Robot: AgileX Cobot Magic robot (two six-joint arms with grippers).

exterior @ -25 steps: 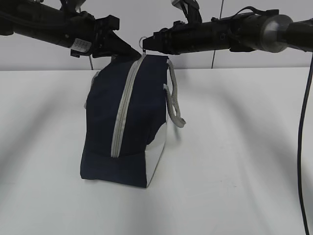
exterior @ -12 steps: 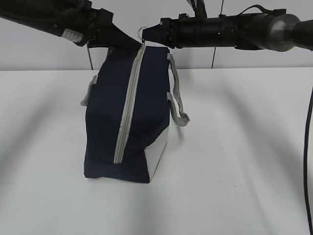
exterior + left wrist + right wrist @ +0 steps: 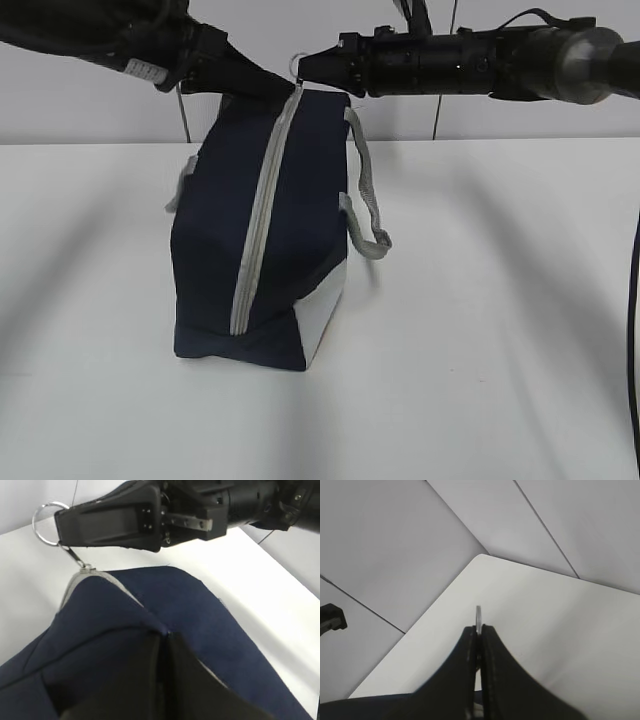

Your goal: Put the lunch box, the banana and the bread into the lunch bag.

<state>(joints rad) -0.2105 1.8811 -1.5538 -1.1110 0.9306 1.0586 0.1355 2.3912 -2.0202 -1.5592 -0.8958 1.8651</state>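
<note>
A white table (image 3: 480, 300) stands before a pale grey panelled wall (image 3: 90, 110). On it, a little left of the middle, stands the lunch bag (image 3: 215, 250), navy blue with a white side panel (image 3: 325, 305) at its near right corner. Its grey zipper (image 3: 258, 215) runs up the front face to the top and looks fully shut. A grey strap handle (image 3: 365, 200) hangs down on the right side of the bag, and a bit of another one shows at the left side.

The left gripper (image 3: 162, 652) comes from the upper left; its two black fingers are pressed together on a fold of the navy fabric at the top of the bag. The right gripper (image 3: 305, 68) reaches in from the right at the same height. Its fingers are closed on the metal pull ring (image 3: 46, 524) of the zipper, just above the top end of the zipper. The ring stands edge-on between the fingertips in the right wrist view.
</note>
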